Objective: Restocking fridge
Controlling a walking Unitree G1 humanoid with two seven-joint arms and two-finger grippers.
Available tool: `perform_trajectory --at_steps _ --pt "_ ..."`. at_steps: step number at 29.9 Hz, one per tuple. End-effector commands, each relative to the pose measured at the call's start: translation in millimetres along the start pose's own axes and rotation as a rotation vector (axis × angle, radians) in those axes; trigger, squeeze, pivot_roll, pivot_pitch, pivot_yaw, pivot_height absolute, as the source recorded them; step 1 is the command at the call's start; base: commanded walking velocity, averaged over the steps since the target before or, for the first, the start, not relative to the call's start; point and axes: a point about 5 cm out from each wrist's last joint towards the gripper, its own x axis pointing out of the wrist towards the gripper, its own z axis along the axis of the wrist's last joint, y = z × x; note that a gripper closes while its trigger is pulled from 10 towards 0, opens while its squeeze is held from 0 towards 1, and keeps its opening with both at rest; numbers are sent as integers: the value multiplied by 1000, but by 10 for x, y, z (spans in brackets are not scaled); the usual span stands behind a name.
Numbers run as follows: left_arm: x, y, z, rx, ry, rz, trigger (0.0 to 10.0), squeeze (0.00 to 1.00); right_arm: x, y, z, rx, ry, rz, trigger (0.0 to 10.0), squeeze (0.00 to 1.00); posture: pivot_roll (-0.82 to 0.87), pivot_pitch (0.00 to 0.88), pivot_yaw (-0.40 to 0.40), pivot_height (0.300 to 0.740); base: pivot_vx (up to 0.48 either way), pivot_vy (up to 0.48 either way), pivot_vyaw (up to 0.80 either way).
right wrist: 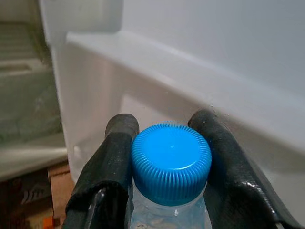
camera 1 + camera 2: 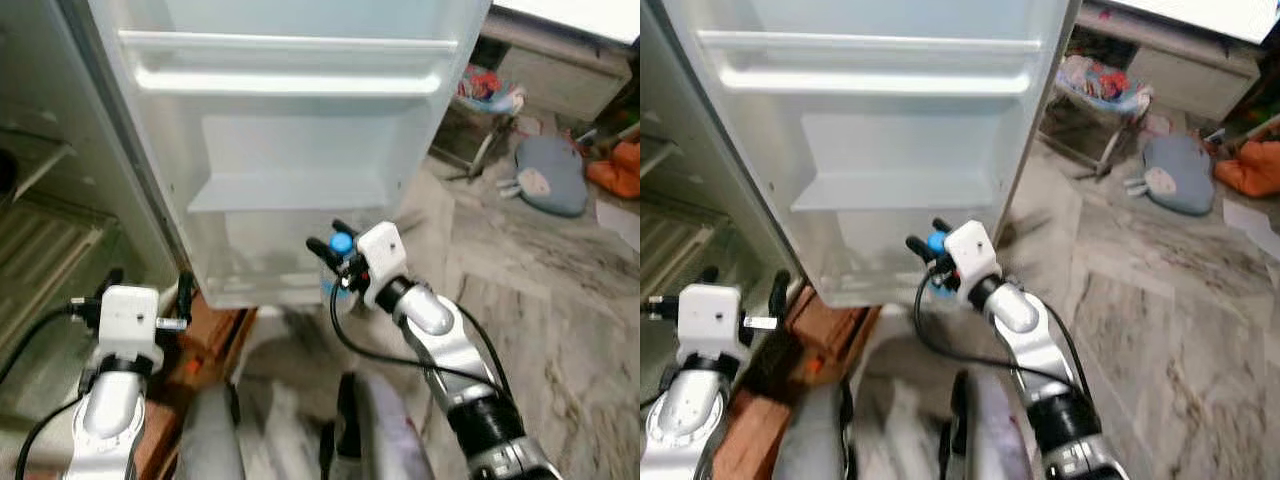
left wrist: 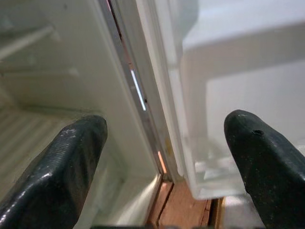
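Observation:
A clear water bottle with a blue cap (image 1: 171, 162) is held by its neck in my right gripper (image 2: 335, 247), shut on it just in front of the open fridge door's lowest shelf (image 2: 290, 268). The cap (image 2: 341, 243) shows between the black fingers (image 1: 112, 162). The white fridge door (image 2: 290, 130) stands open ahead with bare shelves. My left gripper (image 2: 150, 290) is open, low at the left by the hinge edge of the door, with nothing between its fingertips (image 3: 71, 152).
The fridge interior (image 2: 40, 200) lies to the left with ribbed shelves. A wooden base (image 2: 205, 335) sits under the door. To the right is marble floor (image 2: 540, 270) with a grey cushion (image 2: 550, 175), a small rack and orange cloth further back.

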Motion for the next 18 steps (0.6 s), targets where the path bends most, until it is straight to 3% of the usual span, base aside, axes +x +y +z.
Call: perform_trajectory --at_steps 1,6,8,18 --pt "-4 -12 18 0 0 -5 10000 0 -8 -52 10 -14 -11 -23 10000 0 188 115 -97 541 0 0 0" --pt "2 -14 32 0 -2 -3 10000 0 16 -85 37 -75 -48 -35 10000 0 190 114 -97 541 0 0 0" --pt "3 -21 41 -1 -3 -1 10000 0 81 -135 50 -194 -56 -68 10000 0 193 115 -97 541 0 0 0" --pt "-26 -11 90 5 -11 -2 10000 0 292 -118 121 -280 -115 -72 10000 0 226 139 -87 541 0 0 0"
